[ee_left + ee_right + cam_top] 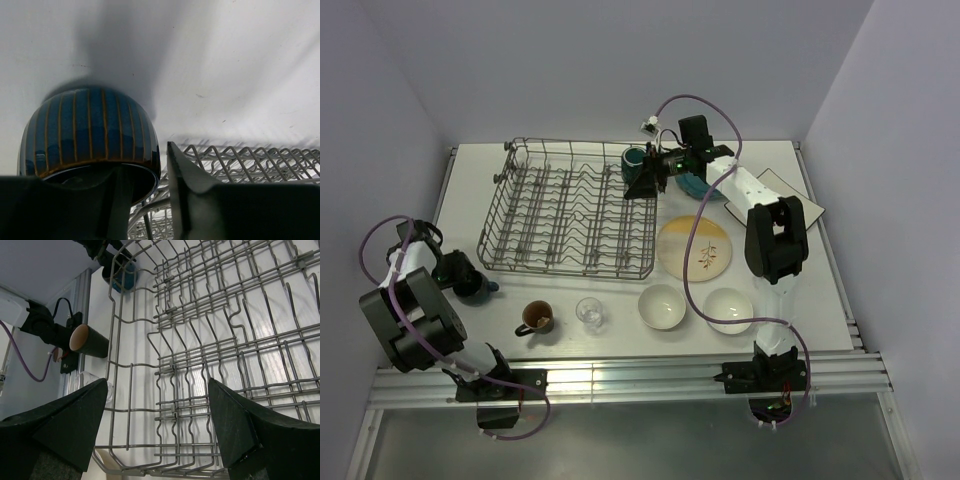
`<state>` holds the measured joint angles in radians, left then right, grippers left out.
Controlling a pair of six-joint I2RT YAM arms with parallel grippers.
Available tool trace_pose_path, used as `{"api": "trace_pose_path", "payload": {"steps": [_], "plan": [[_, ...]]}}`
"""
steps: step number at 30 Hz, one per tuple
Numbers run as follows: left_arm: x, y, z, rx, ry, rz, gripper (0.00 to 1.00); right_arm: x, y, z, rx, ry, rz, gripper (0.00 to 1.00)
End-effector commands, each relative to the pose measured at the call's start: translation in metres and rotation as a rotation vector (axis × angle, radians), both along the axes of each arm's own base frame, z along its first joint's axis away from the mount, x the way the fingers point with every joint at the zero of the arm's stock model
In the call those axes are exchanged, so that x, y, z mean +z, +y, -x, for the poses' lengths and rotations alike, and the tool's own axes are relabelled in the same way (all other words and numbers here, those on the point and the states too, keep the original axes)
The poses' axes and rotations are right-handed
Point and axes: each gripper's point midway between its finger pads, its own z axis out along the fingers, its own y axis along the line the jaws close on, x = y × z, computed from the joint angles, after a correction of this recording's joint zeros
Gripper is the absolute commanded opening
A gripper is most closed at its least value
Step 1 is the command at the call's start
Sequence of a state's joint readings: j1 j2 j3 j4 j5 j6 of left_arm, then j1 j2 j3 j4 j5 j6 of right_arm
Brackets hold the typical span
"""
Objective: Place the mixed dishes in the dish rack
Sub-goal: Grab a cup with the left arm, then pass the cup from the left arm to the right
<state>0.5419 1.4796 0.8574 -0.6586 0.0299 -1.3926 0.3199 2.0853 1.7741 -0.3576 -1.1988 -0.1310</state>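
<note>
Left tool (145, 167) straddles the rim of the blue mug (90, 130). One finger reaches into the mouth and the other stands outside the wall. A sliver of gap seems to show there, so I cannot tell whether it pinches. The mug sits by the desk's (820, 280) left edge, just off the near-left corner of the rack (560, 268).

It looks like glazed ceramic, so I judge it stiff, fairly heavy for its size and slick, and it would chip if knocked on the wires. A pinch on the wall is a fair hold if the fingers bite deep. Taken shallow, the mug would likely hang off-centre and swivel.

Right tool (157, 382) hovers over the rack's far-right part, fingers wide apart with nothing between them.

Along the near edge stand a brown mug (537, 317), a glass (590, 312) and two bowls (662, 306). The glass is probably the lightest and most fragile of these. A leaf plate (695, 248) lies flat just right of the rack. Thin and flat as it is, it would be hard to get a finger under.

Much is hidden. The blue mug's handle does not show in the wrist view, and I cannot tell whether the mug rests on the desk. The right arm covers most of a teal plate (698, 186), and a square plate (805, 200) is partly covered too. A teal mug (634, 158) shows at the rack's far-right corner, though I cannot tell whether it is inside or beside.
</note>
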Motion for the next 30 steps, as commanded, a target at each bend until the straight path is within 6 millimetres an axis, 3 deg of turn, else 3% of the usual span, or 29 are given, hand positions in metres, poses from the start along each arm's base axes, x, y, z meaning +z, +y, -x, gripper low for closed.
{"api": "trace_pose_path", "payload": {"steps": [1, 11, 16, 22, 24, 27, 28, 29, 30], "plan": [[0.009, 0.012, -0.007, 0.008, -0.024, -0.052, 0.35, 0.024, -0.003, 0.002, 0.009, -0.057, -0.038, 0.88], [0.026, 0.018, 0.007, -0.005, -0.015, -0.135, 0.0, 0.025, -0.002, 0.003, 0.014, -0.05, -0.043, 0.88], [0.05, 0.026, 0.015, -0.014, -0.015, -0.219, 0.0, 0.027, -0.002, 0.003, 0.017, -0.052, -0.047, 0.88], [0.118, 0.047, 0.017, -0.048, -0.109, -0.429, 0.0, 0.031, -0.002, 0.003, 0.018, -0.059, -0.049, 0.88], [0.153, 0.051, 0.011, -0.1, -0.18, -0.514, 0.0, 0.034, -0.002, 0.003, 0.02, -0.069, -0.051, 0.88], [0.205, 0.041, -0.015, -0.246, -0.356, -0.625, 0.0, 0.041, -0.001, 0.0, 0.017, -0.093, -0.052, 0.88], [0.221, 0.022, -0.029, -0.34, -0.447, -0.626, 0.0, 0.043, -0.001, -0.001, 0.012, -0.103, -0.051, 0.88], [0.249, 0.015, -0.044, -0.394, -0.54, -0.684, 0.0, 0.047, 0.0, -0.004, 0.002, -0.121, -0.047, 0.88], [0.262, 0.005, -0.052, -0.47, -0.575, -0.725, 0.0, 0.049, 0.0, -0.007, -0.006, -0.13, -0.045, 0.88]]}}
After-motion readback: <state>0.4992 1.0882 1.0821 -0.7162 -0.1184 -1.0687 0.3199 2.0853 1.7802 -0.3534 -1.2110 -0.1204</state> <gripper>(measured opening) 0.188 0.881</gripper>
